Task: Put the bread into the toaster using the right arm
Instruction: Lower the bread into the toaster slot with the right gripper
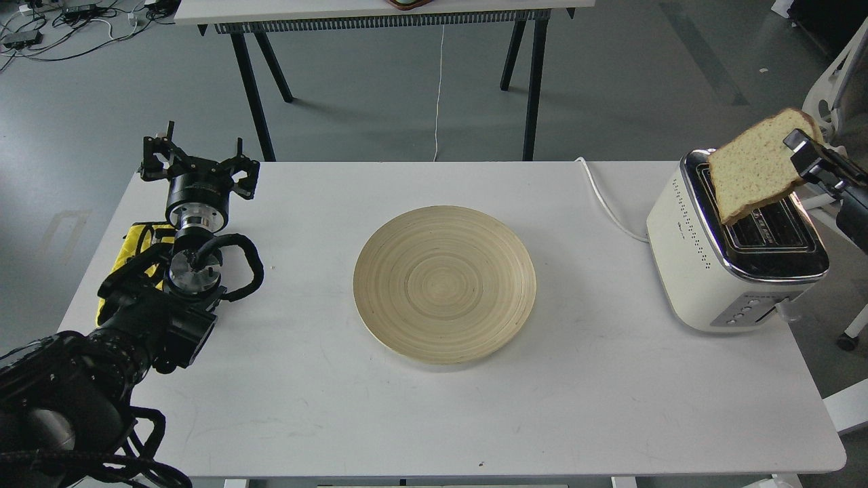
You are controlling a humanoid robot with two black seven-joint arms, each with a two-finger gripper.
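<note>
The bread (753,169), a tan slice with a brown crust, hangs tilted above the toaster (725,251), its lower corner over the left slot. My right gripper (801,150) comes in from the right edge and is shut on the bread's upper right edge. The toaster is cream-white with a chrome top and stands at the table's right end, its white cord (607,203) trailing back. My left gripper (199,163) is open and empty at the table's far left.
A round wooden plate (444,283) lies empty in the middle of the white table (434,413). A yellow cloth (132,244) lies under my left arm. A second table (380,10) stands behind. White chair parts (831,88) stand right of the toaster.
</note>
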